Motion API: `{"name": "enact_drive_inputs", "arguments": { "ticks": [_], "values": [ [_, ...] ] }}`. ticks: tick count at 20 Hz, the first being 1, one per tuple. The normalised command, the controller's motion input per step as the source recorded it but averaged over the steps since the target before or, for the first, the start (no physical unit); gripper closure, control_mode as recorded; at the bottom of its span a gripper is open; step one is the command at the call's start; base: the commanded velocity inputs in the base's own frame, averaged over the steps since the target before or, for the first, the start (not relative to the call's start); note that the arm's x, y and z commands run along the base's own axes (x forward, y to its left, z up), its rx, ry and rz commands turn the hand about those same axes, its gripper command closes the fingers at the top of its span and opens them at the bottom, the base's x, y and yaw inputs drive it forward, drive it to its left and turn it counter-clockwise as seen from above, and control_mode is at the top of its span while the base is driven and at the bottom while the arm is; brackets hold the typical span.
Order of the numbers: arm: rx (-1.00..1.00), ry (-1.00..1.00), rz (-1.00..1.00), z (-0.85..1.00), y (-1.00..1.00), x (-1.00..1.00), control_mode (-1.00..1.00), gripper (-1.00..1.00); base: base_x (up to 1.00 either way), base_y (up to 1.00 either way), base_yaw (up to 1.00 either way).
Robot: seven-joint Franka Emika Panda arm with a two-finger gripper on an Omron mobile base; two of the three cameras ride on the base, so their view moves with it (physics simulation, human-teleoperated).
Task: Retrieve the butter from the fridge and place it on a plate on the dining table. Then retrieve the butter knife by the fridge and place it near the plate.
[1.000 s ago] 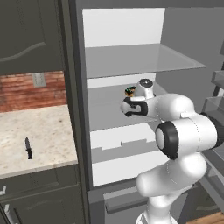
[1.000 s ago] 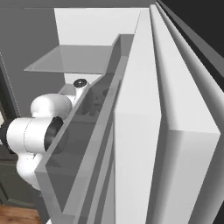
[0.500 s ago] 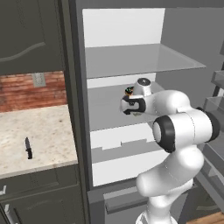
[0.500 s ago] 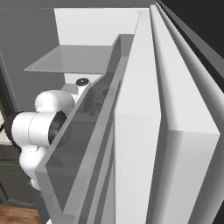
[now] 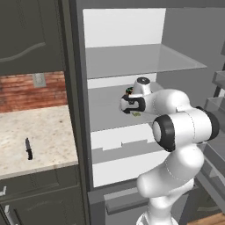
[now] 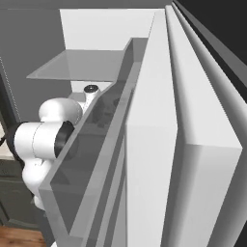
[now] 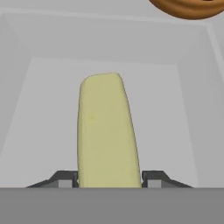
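Note:
The fridge (image 5: 132, 30) stands open, and my arm reaches onto its middle glass shelf (image 5: 105, 110). The butter (image 7: 105, 127), a pale yellow-green block, lies lengthwise between my fingertips in the hand view. My gripper (image 7: 109, 179) is shut on it, with a finger (image 7: 65, 178) against each long side. In the left base view the gripper (image 5: 132, 106) is low over the shelf, with a sliver of butter (image 5: 136, 114) under it. The black butter knife (image 5: 29, 148) lies on the stone counter (image 5: 44, 132) left of the fridge. The plate and the dining table are out of view.
A brown round thing (image 7: 188, 8) sits at the back of the same shelf, beyond the butter. Another glass shelf (image 5: 145, 61) hangs above my hand. The open fridge door (image 6: 159, 144) with its bins stands close on my right. Dark cabinets (image 5: 30, 35) hang above the counter.
The fingers have closed in from wide open onto the sides of the butter. The hand has moved slightly left and deeper onto the shelf.

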Motion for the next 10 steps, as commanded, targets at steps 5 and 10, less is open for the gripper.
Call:
{"name": "enact_drive_inputs", "arguments": {
  "ticks": [5, 10],
  "values": [
    [0.00, -0.02, -0.02, 0.00, 0.00, -0.33, -1.00, 1.00, 0.00, 0.00, 0.00],
    [0.00, 0.00, -0.01, 0.19, 0.00, -1.00, -1.00, 1.00, 0.00, 0.00, 0.00]
  ]
}}
